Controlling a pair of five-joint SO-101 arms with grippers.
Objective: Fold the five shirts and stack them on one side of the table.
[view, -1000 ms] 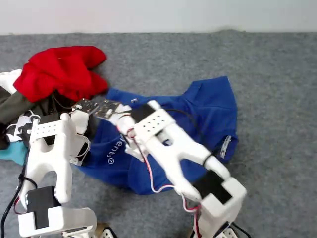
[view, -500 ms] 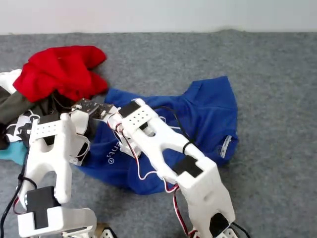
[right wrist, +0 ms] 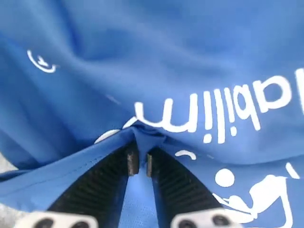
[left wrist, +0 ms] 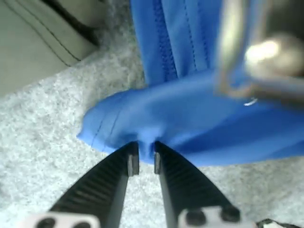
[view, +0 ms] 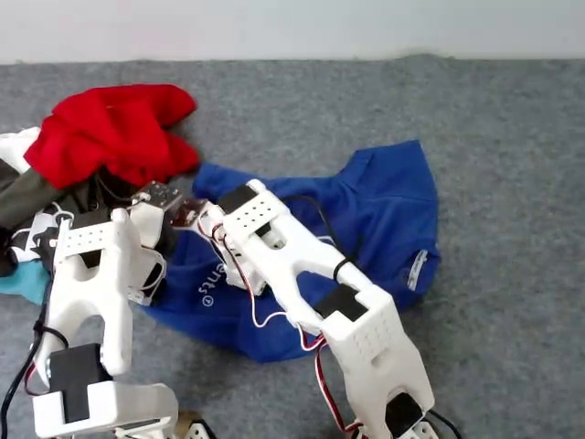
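Note:
A blue shirt [view: 384, 210] with white print lies crumpled in the middle of the grey table [view: 512, 137]. At its left edge my left gripper [view: 148, 296] is shut on a fold of the blue cloth [left wrist: 190, 128], its fingertips [left wrist: 132, 161] pinching the hem just above the table. Right beside it, my right gripper [view: 187, 213] is shut on the same shirt; the right wrist view has its black fingers [right wrist: 130, 164] clamped on a ridge of the printed blue fabric [right wrist: 166, 57]. A red shirt [view: 110, 133] lies bunched at the back left.
More garments are piled at the left edge under the red one: olive-dark [view: 23, 197], black-and-white [view: 37, 233], teal [view: 18, 282] and white [view: 14, 146]. Beige cloth [left wrist: 33, 38] lies close to the left gripper. Bare grey surface stretches along the right side and the back.
The right arm has lowered onto the blue shirt and closed its gripper. The left arm has stayed put.

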